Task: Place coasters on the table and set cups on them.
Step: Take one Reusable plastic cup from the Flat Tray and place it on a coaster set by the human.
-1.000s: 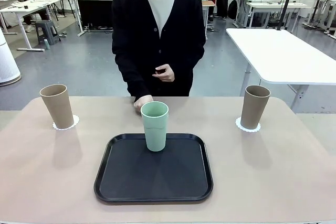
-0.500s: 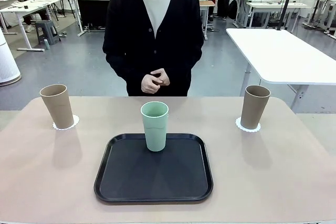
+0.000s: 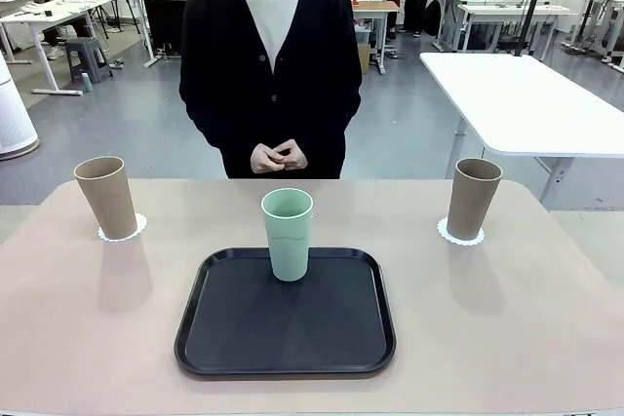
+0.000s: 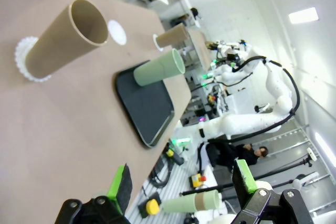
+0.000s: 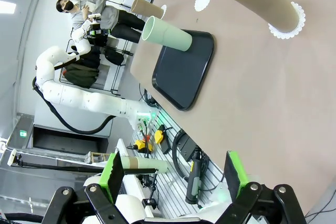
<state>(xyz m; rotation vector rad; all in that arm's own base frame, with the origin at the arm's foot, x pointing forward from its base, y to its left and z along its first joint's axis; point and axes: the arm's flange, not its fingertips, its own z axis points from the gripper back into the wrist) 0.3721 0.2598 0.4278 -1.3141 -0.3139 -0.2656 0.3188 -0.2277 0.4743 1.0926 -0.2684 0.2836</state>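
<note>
Two tan cups stand on white coasters on the table (image 3: 88, 338): the left cup (image 3: 105, 197) on its coaster (image 3: 124, 232), the right cup (image 3: 473, 199) on its coaster (image 3: 458, 235). The mint green cup (image 3: 288, 234) stands upright at the far edge of the black tray (image 3: 286, 323). A third coaster (image 4: 116, 32) (image 5: 202, 0) lies bare on the table beyond the green cup (image 4: 159, 67) (image 5: 168, 34). My left gripper (image 4: 182, 182) is open, off the table's left end, near the tan cup (image 4: 65, 38). Off the right end, my right gripper (image 5: 174, 174) is open, near the other tan cup (image 5: 262, 1).
A person in a black cardigan stands at the far side with hands (image 3: 278, 156) clasped, off the table. A white table (image 3: 526, 104) stands behind on the right. Bare tabletop lies on both sides of the tray.
The person's hand has left the tabletop behind the green cup; both hands are now clasped, and the person has shifted slightly left. Cups, tray and grippers have not moved.
</note>
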